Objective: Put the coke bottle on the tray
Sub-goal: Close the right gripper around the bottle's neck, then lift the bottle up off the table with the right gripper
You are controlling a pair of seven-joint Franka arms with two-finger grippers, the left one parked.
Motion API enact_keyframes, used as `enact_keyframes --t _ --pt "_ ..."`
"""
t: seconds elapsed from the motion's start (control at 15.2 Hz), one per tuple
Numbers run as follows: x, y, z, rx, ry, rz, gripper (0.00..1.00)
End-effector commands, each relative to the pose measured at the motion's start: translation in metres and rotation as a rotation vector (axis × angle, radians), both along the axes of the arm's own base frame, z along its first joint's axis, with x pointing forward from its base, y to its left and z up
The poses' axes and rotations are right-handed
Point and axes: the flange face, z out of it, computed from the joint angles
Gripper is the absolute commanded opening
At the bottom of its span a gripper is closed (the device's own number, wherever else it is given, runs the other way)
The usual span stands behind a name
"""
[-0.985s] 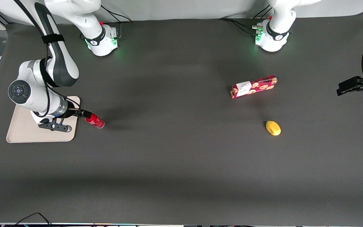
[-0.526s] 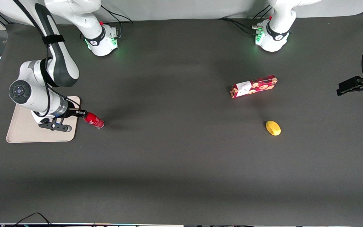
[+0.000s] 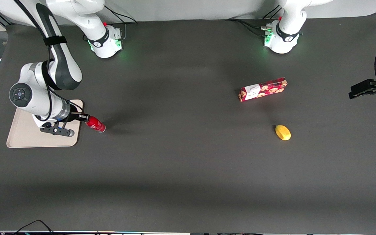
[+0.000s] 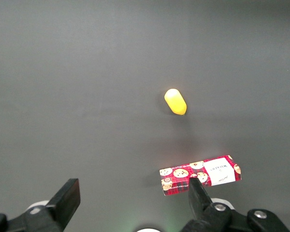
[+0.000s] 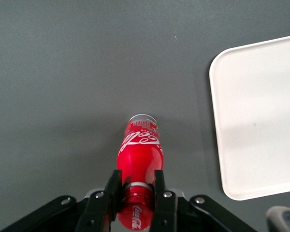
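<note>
The gripper (image 5: 136, 194) is clasping the coke bottle (image 5: 137, 157) beside the tray (image 5: 261, 121), carrying it; next, shifting it over the tray and lowering

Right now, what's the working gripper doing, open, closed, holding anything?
Right gripper: shut on the coke bottle, gripping near its neck, beside the tray but not yet over it.

Right arm bent low at own end of table, wrist angled sideways. Gripper (image 3: 85, 117) (image 5: 136, 191) clamped on bottle (image 3: 95, 124) (image 5: 138, 157), fingers (image 5: 112, 186) pressing neck.
</note>
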Motion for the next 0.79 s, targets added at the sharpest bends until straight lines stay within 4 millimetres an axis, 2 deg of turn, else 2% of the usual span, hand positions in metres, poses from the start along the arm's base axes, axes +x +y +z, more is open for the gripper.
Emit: enact_keyframes --t 0.0,0.13,0.33,0.53,0.72 --pt "0.006 0.001 0.018 0.009 -0.033 0.015 0.0" --pt "0.014 0.001 0.038 0.006 -0.019 0.019 0.0" --pt "0.028 0.0 0.087 0.002 0.019 0.041 0.0" --pt "0.034 -0.008 0.147 0.007 0.043 0.062 0.0" --pt "0.031 -0.011 0.215 0.014 0.082 0.108 0.0"
